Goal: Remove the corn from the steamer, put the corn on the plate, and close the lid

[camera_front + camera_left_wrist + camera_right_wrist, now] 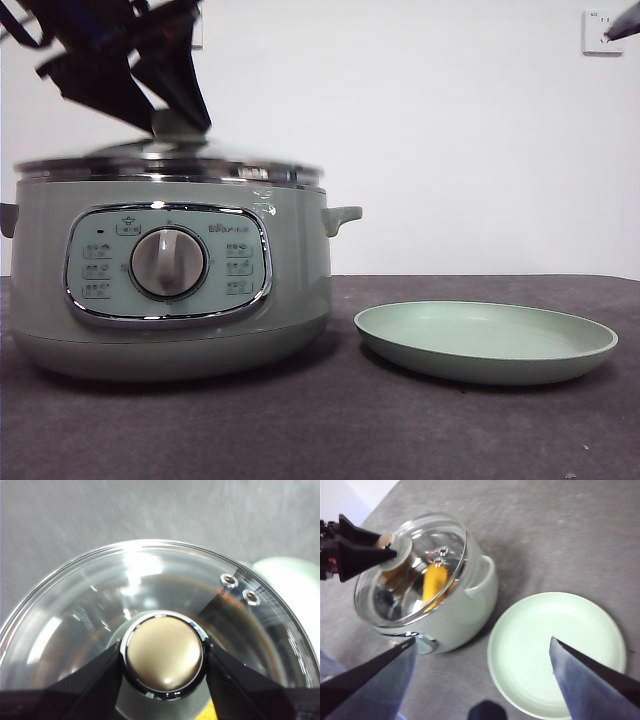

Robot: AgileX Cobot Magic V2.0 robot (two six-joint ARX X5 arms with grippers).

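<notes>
The sage-green steamer (pixel 170 290) stands on the left of the table. Its glass lid (pixel 160 160) lies on or just above the rim; I cannot tell which. My left gripper (pixel 170 115) comes down from above and is shut on the lid's knob (pixel 164 652), one jaw on each side. The yellow corn (pixel 434 582) lies inside the steamer and shows through the glass. The pale green plate (pixel 485 340) sits empty to the steamer's right. My right gripper (pixel 481 645) is open and empty, high above the near edge of the plate (pixel 555 645).
The table top is dark grey, with bare surface in front of the steamer and the plate. A white wall with a socket (pixel 597 30) stands behind. The right arm shows as a dark tip (pixel 622 22) at the top right corner.
</notes>
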